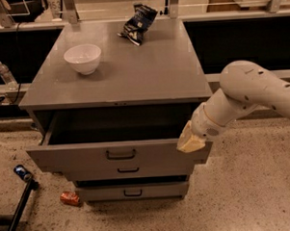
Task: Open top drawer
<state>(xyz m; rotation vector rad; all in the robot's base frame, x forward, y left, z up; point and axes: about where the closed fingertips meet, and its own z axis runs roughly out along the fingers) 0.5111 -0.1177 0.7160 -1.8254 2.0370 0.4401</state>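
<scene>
The top drawer (79,159) of the grey cabinet stands pulled out, and its dark inside (121,125) shows. Its wide flat front carries a black centred pull handle (120,154). My gripper (190,142), with tan fingers on a white arm (250,91), is at the upper right corner of the drawer front, against its top edge. It is well to the right of the handle. Two shorter drawers sit below it, the middle one (127,171) and the bottom one (132,191), and both stick out less far.
On the cabinet top (148,74) are a white bowl (83,57) and a dark snack bag (138,22). A water bottle (6,75) stands on the ledge at the left. On the floor lie an orange can (70,198), a blue can (22,172) and a black pole (18,212).
</scene>
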